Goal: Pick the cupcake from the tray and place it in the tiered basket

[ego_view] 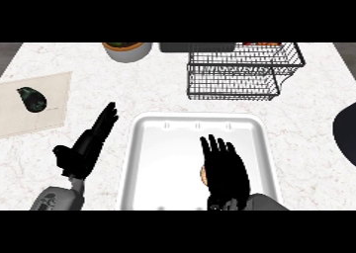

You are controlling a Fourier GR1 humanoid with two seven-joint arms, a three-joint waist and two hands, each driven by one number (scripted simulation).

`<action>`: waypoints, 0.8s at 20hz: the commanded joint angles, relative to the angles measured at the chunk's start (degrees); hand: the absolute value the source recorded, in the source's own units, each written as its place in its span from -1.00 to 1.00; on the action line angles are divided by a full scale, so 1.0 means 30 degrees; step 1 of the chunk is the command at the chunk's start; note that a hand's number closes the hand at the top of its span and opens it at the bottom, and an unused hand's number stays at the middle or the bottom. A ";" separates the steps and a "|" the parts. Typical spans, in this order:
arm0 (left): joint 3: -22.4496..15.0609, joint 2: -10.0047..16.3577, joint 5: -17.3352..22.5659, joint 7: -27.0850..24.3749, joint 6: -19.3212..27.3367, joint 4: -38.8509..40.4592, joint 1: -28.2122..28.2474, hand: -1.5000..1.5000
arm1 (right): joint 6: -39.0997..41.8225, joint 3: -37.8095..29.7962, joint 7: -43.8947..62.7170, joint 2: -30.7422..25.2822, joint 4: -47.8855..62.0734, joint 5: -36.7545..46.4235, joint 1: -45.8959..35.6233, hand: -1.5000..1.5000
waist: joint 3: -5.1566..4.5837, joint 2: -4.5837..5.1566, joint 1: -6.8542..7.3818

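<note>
A white tray (148, 148) lies on the marble counter near the front edge. My right hand (226, 170) hangs over the tray's right half, fingers straight and pointing away from me. A small tan sliver of the cupcake (202, 174) peeks out at the hand's left edge; the rest is hidden under the palm. The black wire tiered basket (239, 69) stands beyond the tray at the back right. My left hand (86, 146) rests open on the counter just left of the tray, fingers straight and slanting up to the right.
A beige cutting board (13, 111) with a dark avocado (32, 99) lies at the left. A potted plant (127, 50) stands at the back. A dark rounded object (350, 131) sits at the right edge.
</note>
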 commanded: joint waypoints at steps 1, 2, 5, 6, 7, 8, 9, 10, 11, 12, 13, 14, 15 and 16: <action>0.0089 0.0248 0.0093 0.0160 -0.0619 -0.1127 0.0667 0.00 | 0.0950 -0.0601 0.1865 0.0118 -0.0314 0.0812 0.0929 -1.00 | 0.0005 -0.0005 0.0067; -0.0215 -0.0345 -0.0349 0.0966 0.0041 -0.0816 -0.0240 0.00 | 0.0630 -0.0861 0.1303 0.1071 0.1463 0.0974 0.0435 -1.00 | 0.0007 0.0025 0.0087; 0.0004 -0.0591 -0.0747 -0.0535 -0.0319 0.0208 0.0316 0.00 | -0.0687 -0.2105 -0.1588 0.1700 0.1811 0.1580 0.0813 1.00 | 0.0008 0.0041 0.0096; 0.0691 0.0100 -0.0118 0.0287 -0.1007 -0.0579 0.0404 0.00 | -0.1073 -0.1746 -0.2783 0.0648 0.0791 0.2610 0.1847 1.00 | 0.0010 0.0022 0.0074; 0.0581 -0.0595 -0.0507 -0.0216 -0.0486 0.0968 -0.0617 0.00 | -0.2531 -0.0178 -0.3030 0.2054 0.2650 0.4087 0.1784 1.00 | 0.0009 0.0050 0.0059; 0.0690 -0.0397 -0.0305 -0.0417 -0.0879 0.0417 0.0245 0.00 | -0.1227 -0.0603 -0.1427 0.3332 0.2098 0.4111 0.0995 1.00 | 0.0005 0.0029 0.0108; 0.0885 -0.0199 -0.0470 -0.0428 -0.1131 0.0164 0.0172 0.00 | -0.1592 -0.1763 -0.3355 0.2575 0.2838 0.4204 0.1228 1.00 | 0.0008 0.0033 0.0100; 0.0386 -0.0937 -0.0943 -0.0164 -0.0377 -0.0856 0.1082 0.00 | -0.0800 -0.2070 -0.3552 0.2686 0.2607 0.4381 0.1471 1.00 | 0.0009 0.0023 0.0111; 0.1331 -0.0836 -0.0595 -0.0966 -0.1077 0.1800 -0.0727 0.00 | -0.1251 -0.1659 -0.3521 0.2730 0.2089 0.4957 0.1959 1.00 | 0.0005 0.0037 0.0027; 0.0749 -0.1555 -0.1400 -0.1124 -0.0348 0.2244 -0.0772 0.00 | -0.0162 -0.1943 -0.3014 0.3260 0.1941 0.4958 0.1373 1.00 | 0.0004 0.0037 0.0030; 0.0764 -0.0654 -0.1013 0.0138 -0.0952 -0.0820 0.0880 0.00 | 0.0005 -0.3136 -0.4264 0.2725 0.2032 0.4642 0.1352 1.00 | 0.0009 0.0019 0.0112; 0.1050 -0.1061 -0.1203 -0.0200 -0.0965 0.0535 -0.0036 0.00 | -0.0266 -0.3066 -0.4344 0.3755 0.3150 0.5492 0.1245 1.00 | 0.0007 0.0032 0.0087; 0.1023 -0.1258 -0.1488 -0.0741 -0.0928 0.1222 -0.0247 0.00 | -0.0515 -0.1897 -0.3803 0.3310 0.1281 0.5994 0.2994 1.00 | 0.0006 0.0024 0.0030; 0.0732 -0.1363 -0.1525 0.0704 -0.0440 -0.0614 0.0103 0.00 | 0.0357 -0.3905 -0.4647 0.3430 0.2683 0.5313 0.1024 1.00 | 0.0009 0.0025 0.0104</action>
